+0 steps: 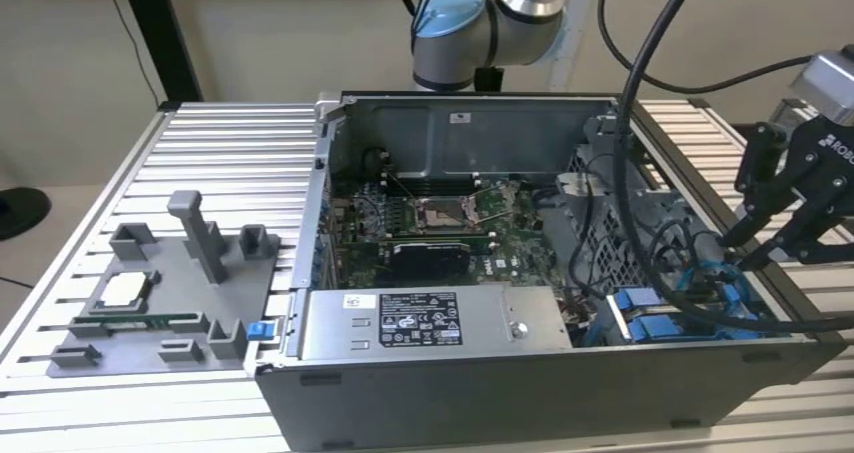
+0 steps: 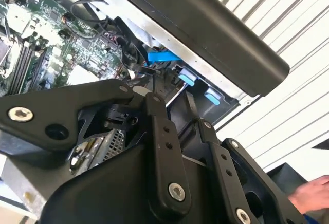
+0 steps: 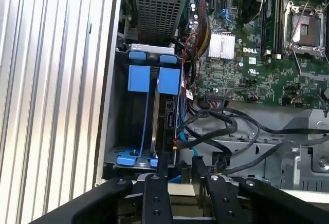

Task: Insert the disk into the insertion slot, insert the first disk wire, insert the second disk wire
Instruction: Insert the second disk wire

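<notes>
Clock read on the exterior view, 12 at the case's far wall.

Computer case (image 1: 534, 373), innards up, on a slotted aluminium table (image 1: 227, 143). My pincer (image 1: 754, 261) hangs at the case's 3 o'clock, over the side rim. It is released and has nothing; cables crowd it.

The insertion slot (image 3: 134, 126) is a grey metal bay with blue rails in the case's 4 o'clock corner. It lies at roughly 8 o'clock from my pincer, near but apart. In the first wrist view two blue tabs (image 3: 139, 77) sit side by side at one end of the bay. The disk (image 3: 167, 121) stands edge-on inside the bay below one of them, its dark edge facing the camera and blue caddy plastic at both ends.

A blue flat cable (image 1: 718, 275) runs just beside my pincer, between it and the bay; I can't say whether they touch. Black cables (image 3: 226, 126) loop past the bay. I can't make out whether any is plugged into the disk.

The power-supply box (image 1: 414, 318) is at the case's 6 o'clock, just beside the bay. The motherboard (image 1: 441, 223) is at centre. A grey fixture tray (image 1: 147, 303) is at 9 o'clock, outside the case on the table. A person's hand (image 2: 311, 193) shows by the table in the second wrist view.
</notes>
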`<state>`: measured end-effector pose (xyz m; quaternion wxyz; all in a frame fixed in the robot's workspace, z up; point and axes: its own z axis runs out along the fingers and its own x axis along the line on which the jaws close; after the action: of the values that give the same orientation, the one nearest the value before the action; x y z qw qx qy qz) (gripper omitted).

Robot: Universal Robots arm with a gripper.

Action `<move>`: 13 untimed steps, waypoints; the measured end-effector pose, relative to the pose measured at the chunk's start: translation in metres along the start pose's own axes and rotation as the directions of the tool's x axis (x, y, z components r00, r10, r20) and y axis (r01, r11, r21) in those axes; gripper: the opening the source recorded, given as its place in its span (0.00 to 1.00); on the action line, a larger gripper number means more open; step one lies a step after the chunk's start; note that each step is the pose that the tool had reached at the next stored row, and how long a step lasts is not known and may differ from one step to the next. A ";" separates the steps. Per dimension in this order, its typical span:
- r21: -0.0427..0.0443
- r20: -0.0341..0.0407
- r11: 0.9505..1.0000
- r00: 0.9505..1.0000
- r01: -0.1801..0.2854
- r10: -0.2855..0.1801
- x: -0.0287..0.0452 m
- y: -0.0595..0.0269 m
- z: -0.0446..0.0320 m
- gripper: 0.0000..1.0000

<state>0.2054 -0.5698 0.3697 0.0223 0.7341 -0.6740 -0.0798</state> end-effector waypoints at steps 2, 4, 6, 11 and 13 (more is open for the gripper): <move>-0.002 -0.003 1.000 1.000 0.023 -0.023 0.0002 -0.0011 0.0004 1.00; -0.003 -0.005 0.999 0.999 0.040 -0.040 0.0004 -0.0032 0.0006 1.00; -0.004 -0.002 0.999 0.999 0.048 -0.048 0.0006 -0.0061 0.0004 1.00; -0.004 0.006 0.999 0.999 0.052 -0.052 0.0008 -0.0090 0.0002 1.00; -0.004 0.006 0.999 0.999 0.052 -0.052 0.0009 -0.0091 0.0004 1.00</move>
<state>0.2144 -0.5699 0.3680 0.0197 0.7512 -0.6544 -0.0837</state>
